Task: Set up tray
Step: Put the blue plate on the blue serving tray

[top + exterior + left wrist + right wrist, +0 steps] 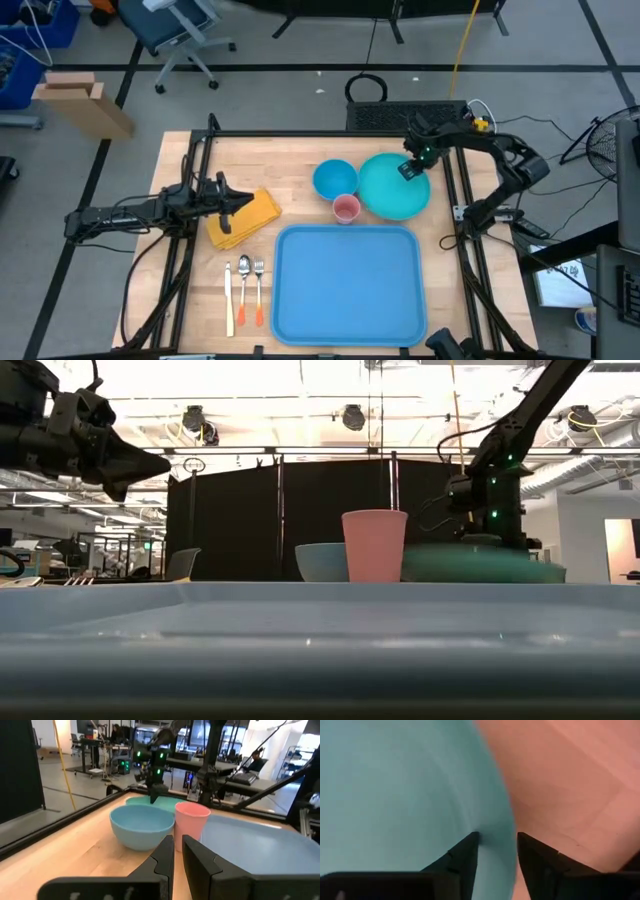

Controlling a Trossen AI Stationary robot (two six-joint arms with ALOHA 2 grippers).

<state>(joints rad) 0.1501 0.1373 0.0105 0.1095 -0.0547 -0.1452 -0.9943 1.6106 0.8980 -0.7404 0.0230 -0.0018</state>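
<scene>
Tray (345,285) looks light, stiff, kinda slippery, so grab its low rim. Right hand (496,851) straddles the teal plate (393,186) rim at the desk's far right, half-closed; left hand (177,851) shut, empty.

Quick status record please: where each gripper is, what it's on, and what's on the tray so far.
tray: sky-blue, nothing on it
right gripper: down at the teal plate, fingers straddling its rim, part open
left gripper: above the yellow cloth, shut, holding nothing
blue bowl: on the table beside the plate
pink cup: upright, between bowl and tray
cutlery: knife, spoon, fork in a row beside the tray, on the left arm's side
</scene>
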